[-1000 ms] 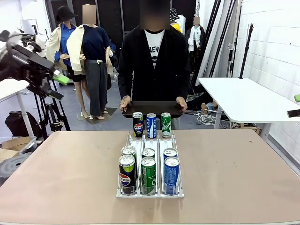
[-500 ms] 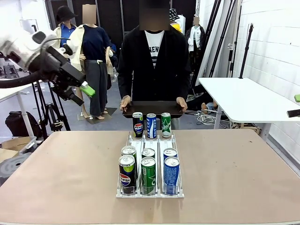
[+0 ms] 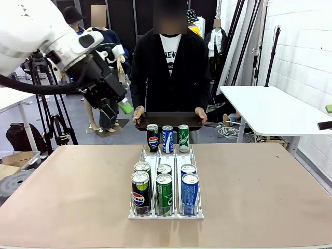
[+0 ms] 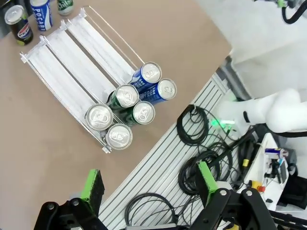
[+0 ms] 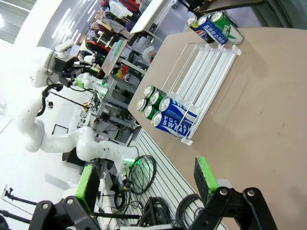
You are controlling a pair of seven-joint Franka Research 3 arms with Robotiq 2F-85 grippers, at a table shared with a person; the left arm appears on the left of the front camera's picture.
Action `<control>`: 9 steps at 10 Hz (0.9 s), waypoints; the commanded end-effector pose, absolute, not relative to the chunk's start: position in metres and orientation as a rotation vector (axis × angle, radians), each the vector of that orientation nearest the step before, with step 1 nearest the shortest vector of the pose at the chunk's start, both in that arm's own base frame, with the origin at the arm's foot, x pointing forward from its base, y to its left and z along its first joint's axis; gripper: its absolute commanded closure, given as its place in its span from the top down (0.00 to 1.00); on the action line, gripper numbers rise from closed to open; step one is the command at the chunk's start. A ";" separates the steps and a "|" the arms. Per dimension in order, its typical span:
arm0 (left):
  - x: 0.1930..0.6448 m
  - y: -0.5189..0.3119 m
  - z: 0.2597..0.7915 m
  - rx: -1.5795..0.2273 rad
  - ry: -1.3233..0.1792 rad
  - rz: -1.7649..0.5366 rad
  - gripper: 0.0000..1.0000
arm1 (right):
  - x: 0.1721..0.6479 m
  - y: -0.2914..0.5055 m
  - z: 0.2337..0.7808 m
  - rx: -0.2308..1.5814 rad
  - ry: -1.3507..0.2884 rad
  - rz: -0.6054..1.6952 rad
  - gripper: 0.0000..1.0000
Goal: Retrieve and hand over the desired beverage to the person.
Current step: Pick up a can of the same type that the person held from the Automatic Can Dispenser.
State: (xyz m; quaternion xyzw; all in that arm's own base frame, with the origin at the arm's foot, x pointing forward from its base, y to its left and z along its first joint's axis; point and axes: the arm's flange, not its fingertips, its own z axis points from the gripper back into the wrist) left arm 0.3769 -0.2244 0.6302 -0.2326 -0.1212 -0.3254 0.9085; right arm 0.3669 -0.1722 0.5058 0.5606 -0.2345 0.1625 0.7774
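Six front cans [image 3: 164, 191] lower-right of L tool [image 3: 119, 108], well apart.

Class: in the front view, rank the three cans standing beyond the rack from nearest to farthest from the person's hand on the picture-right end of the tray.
1. Green can: right end of the row, just below the hand.
2. Blue can: middle of the row.
3. Pepsi can: left end of the row.
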 end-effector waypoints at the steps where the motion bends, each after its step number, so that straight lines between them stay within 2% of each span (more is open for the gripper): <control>1: 0.378 -0.249 0.630 -0.385 -0.228 -0.677 1.00 | 0.365 -0.170 0.504 1.201 -0.520 0.345 1.00; 9: 0.353 -0.338 0.568 -0.217 -0.165 -0.794 1.00 | 0.365 -0.170 0.504 1.201 -0.520 0.345 1.00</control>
